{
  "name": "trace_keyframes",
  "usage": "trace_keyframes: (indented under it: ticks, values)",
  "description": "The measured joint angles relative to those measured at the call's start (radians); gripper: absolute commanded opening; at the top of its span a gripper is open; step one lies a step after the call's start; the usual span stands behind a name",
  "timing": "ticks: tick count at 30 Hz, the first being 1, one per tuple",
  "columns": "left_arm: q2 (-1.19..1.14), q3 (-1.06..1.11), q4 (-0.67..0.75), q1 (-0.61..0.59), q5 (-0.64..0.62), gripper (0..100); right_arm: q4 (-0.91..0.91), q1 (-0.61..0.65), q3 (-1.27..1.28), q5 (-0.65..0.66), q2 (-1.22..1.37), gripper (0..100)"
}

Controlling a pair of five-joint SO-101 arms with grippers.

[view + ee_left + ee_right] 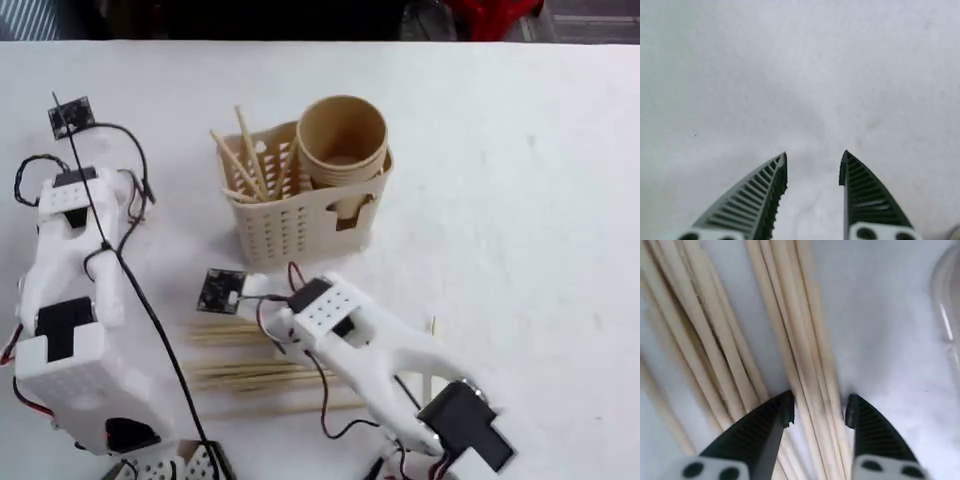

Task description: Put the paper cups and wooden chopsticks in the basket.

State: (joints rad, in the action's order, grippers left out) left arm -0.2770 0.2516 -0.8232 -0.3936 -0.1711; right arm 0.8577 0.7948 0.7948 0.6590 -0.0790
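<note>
Table: we are looking down on a matte white top, smooth and plain.
Basket: it is standing upright near the middle of the table. It is cream plastic, with walls pierced by rows of small holes and a cut-out handle in the near side.
Paper cups: tan and round, they are sitting nested in a stack, mouth up, at the basket's right end as the high view shows it.
Chopsticks in the basket: a few thin wooden sticks are leaning at angles at the other end, their tips poking above the rim.
Loose chopsticks: pale, slender sticks are lying flat on the table in roughly parallel bundles, in front of the basket.
Right gripper: it is hanging just over one bundle, its dark ribbed jaws standing partly apart with several sticks running between the tips. We are not seeing them clamped.
Left gripper: its grey-green ribbed jaws are standing apart over bare table, gripping nothing.
Right arm: white, it is stretching over the loose sticks.
Left arm: white, it is lying well off to the basket's side.
</note>
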Motion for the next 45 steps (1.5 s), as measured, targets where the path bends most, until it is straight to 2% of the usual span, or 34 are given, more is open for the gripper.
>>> trace_keyframes:
  ticks: [4,9,19,26,31,41,45]
  values:
    - [0.000,0.000,0.000,0.000,0.000,18,-0.003,-0.037,-0.011,0.000,-0.002,4.6]
    - [0.000,0.000,0.000,0.000,0.000,18,-0.003,-0.092,-0.012,0.000,-0.058,1.9]
    - [0.000,0.000,0.000,0.000,0.000,18,0.061,-0.115,-0.012,0.000,-0.120,2.2]
    - [0.000,0.000,0.000,0.000,0.000,18,0.068,-0.101,0.008,0.000,-0.120,11.8]
    - [0.000,0.000,0.000,0.000,0.000,18,0.068,-0.049,0.015,0.000,-0.121,11.8]
    - [0.000,0.000,0.000,0.000,0.000,18,0.110,-0.052,-0.074,0.000,-0.120,11.9]
    - [0.000,0.000,0.000,0.000,0.000,18,0.060,-0.052,-0.074,-0.014,-0.120,12.2]
